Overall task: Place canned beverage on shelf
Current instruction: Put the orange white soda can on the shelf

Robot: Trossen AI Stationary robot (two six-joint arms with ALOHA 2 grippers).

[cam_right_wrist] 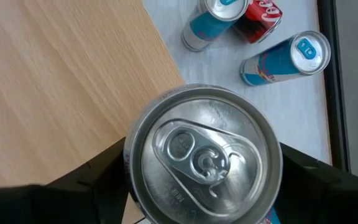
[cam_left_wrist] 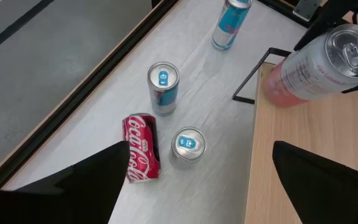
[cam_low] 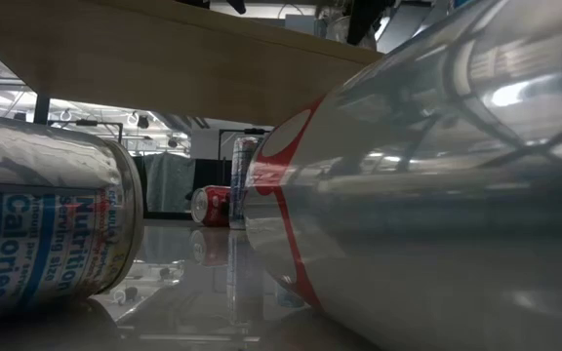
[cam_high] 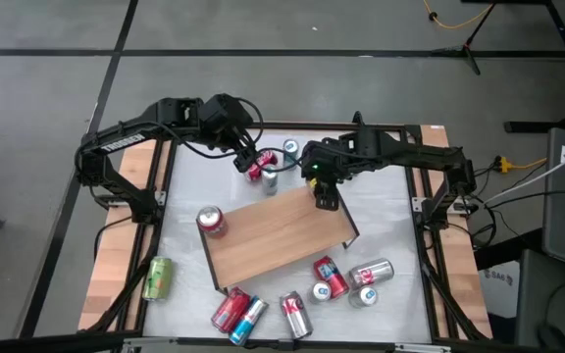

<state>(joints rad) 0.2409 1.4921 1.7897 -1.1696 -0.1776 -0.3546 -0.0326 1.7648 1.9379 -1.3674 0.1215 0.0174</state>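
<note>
High view first: the right gripper [cam_high: 324, 193] hangs over the far edge of the shelf [cam_high: 278, 235], that flat light-brown wooden board on a thin black frame, and it's carrying a silver aluminium can with a pink-red label [cam_right_wrist: 202, 154]. Right wrist view confirms it: dark fingers [cam_right_wrist: 101, 177] pinch the can on both sides, pull-tab up, wood grain underneath. Upright makes sense, since it should stand straight once let go. The can is over the board near its far edge, but I can't tell whether its base is touching the wood yet.

The left gripper [cam_high: 246, 157] is near the far edge of the white tabletop [cam_high: 385, 211], just beyond the shelf, jaws spread wide and empty. Its wrist view looks down on a red cola can lying on its side [cam_left_wrist: 141, 155], with two slim blue-and-silver cans [cam_left_wrist: 163, 88] standing close by. It looks lined up for the next pick, though that's my guess.

One red can [cam_high: 212, 222] already sits on the shelf's left corner. Plenty more cans [cam_high: 292, 312] lie scattered along the near edge of the tabletop, and a green can [cam_high: 157, 277] rests off to the left edge. The job is barely started, I'd say.
</note>
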